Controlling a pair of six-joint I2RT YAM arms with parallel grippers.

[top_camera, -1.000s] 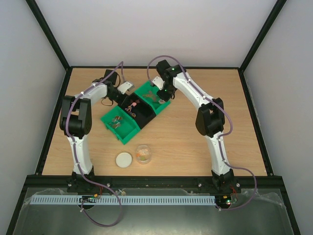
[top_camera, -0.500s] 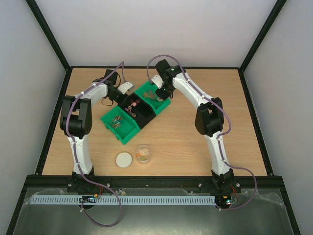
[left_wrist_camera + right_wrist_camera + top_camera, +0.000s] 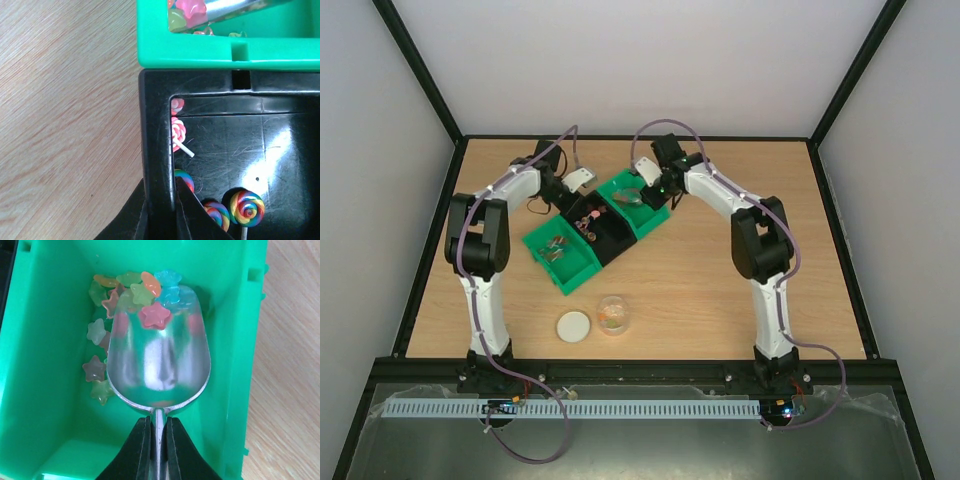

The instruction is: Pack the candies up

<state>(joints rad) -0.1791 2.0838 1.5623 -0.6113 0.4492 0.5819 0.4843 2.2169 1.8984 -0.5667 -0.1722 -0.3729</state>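
Observation:
The candies (image 3: 135,287) are small star-shaped sweets in mixed colours, heaped at the far end of a green bin (image 3: 45,390). A metal scoop (image 3: 160,360) lies low in that bin with its front lip against the heap; a pink star and a few others rest on the lip. My right gripper (image 3: 158,420) is shut on the scoop's handle. In the top view the right gripper (image 3: 650,190) is over the far green bin (image 3: 655,212). My left gripper (image 3: 159,192) is shut on the side wall of the black bin (image 3: 240,135).
Swirl lollipops (image 3: 246,210) lie in the black bin. A second green bin (image 3: 563,255) adjoins it at the near left. A small clear jar (image 3: 613,314) with a few sweets stands near the front, its white lid (image 3: 573,326) beside it.
The right arm's wrist has swung slightly to the front and right, and the scoop has come down into the far green bin against the candies. The row of bins has shifted slightly. The left gripper keeps its hold.

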